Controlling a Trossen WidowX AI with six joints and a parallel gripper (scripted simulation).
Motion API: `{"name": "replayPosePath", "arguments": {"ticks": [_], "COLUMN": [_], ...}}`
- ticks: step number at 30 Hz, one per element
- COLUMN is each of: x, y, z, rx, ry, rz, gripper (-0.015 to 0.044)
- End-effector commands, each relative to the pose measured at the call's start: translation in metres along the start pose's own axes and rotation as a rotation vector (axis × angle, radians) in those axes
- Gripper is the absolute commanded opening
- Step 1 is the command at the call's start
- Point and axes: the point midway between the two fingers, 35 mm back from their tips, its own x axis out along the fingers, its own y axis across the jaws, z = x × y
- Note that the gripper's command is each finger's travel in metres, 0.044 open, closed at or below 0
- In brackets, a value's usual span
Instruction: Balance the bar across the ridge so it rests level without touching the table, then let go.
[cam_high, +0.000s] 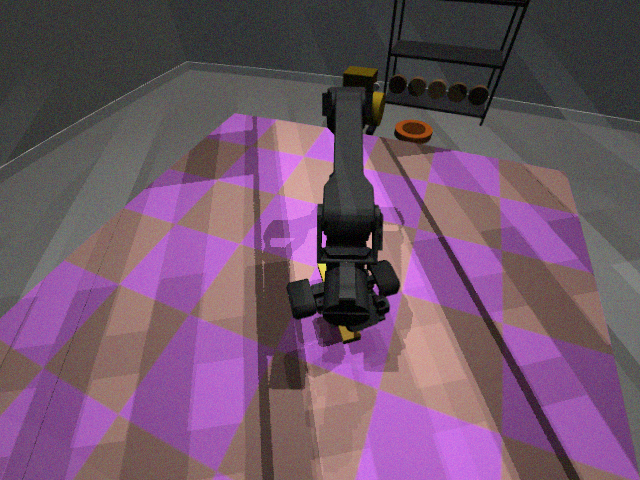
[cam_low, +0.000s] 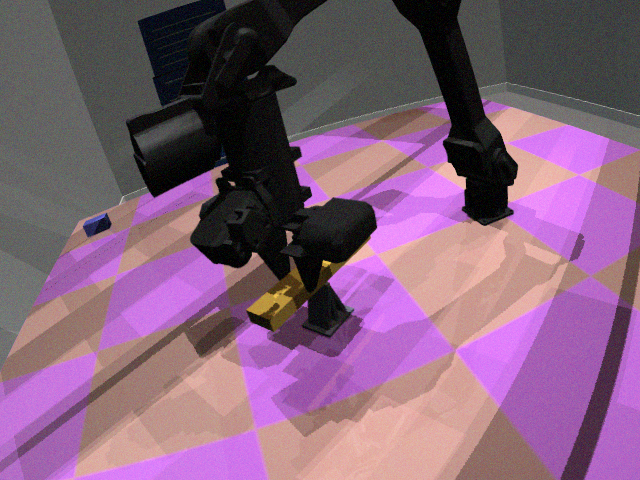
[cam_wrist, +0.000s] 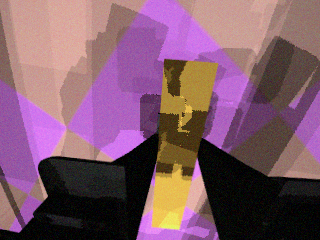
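A long yellow bar (cam_high: 348, 334) (cam_low: 272, 308) (cam_wrist: 171, 200) is clamped between the fingers of my gripper (cam_low: 298, 283) (cam_wrist: 177, 140), which is shut on it near its middle. The bar is clear of the table and looks roughly level. The dark grey ridge (cam_low: 324, 310) stands on its flat base right under the bar in the exterior view. The bar's underside is at or just above the ridge top; contact cannot be told. The ridge is hidden by the arm in the top view and not distinguishable in the wrist view.
The checkered purple and tan table (cam_high: 439, 439) (cam_low: 180, 444) carries strong shadows. A small blue block (cam_low: 97, 224) lies near the far left edge. The arm's base (cam_low: 485, 201) stands behind the ridge. An orange ring (cam_high: 413, 138) and a shelf rack (cam_high: 447, 53) are beyond the table.
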Motion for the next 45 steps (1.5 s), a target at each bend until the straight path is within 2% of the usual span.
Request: {"name": "replayPosePath", "arguments": {"ticks": [1,45], "x": [0.0007,0.0044], "y": [0.0005,0.0005], "z": [0.0005,0.0004], "rx": [0.000,0.000], "ry": [-0.002,-0.002], "rz": [0.004,0.004], "gripper": [0.0000,0.0000]}}
